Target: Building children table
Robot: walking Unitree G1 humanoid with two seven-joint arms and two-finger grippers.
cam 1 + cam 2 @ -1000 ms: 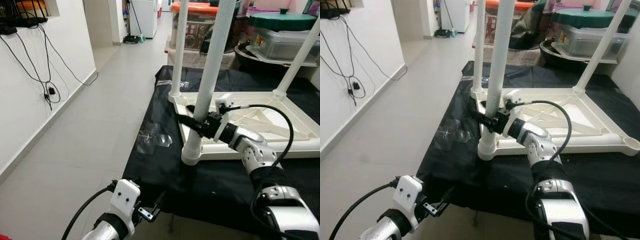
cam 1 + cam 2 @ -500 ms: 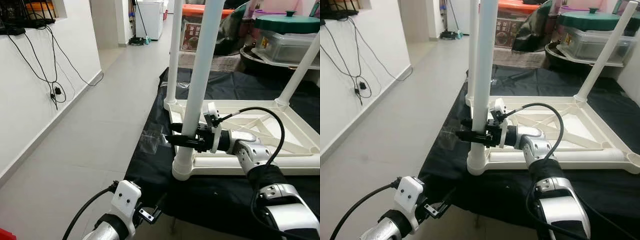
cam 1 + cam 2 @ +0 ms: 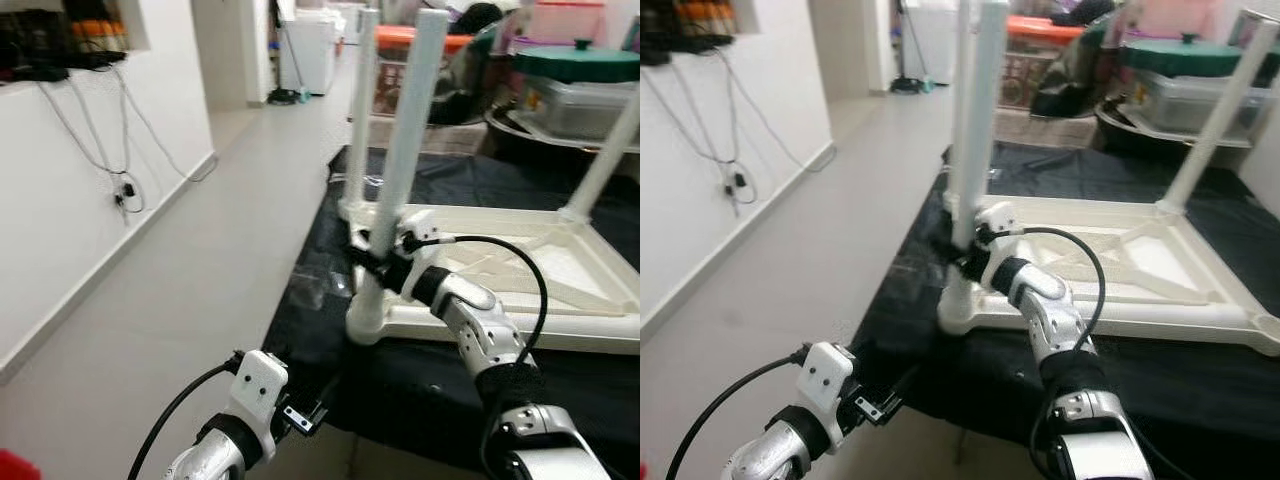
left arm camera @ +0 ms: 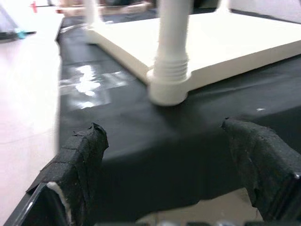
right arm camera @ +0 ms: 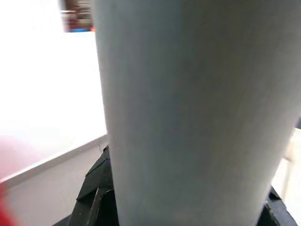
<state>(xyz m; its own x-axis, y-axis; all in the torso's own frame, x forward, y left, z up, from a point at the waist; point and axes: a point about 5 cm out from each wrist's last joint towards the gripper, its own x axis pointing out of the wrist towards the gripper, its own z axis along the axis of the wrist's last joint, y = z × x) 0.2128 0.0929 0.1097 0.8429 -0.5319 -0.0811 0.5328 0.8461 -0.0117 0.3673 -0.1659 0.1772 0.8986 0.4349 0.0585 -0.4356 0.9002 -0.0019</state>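
The white plastic table (image 3: 520,270) lies upside down at centre right, three legs up, the right end effector (image 3: 372,262) clenched around the nearest leg (image 3: 405,160), the left end effector (image 4: 174,165) released.

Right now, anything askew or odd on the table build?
The near leg held by the right gripper stands upright in its corner socket, like the other legs. The upside-down tabletop lies flat on the black cloth. Nothing looks damaged.
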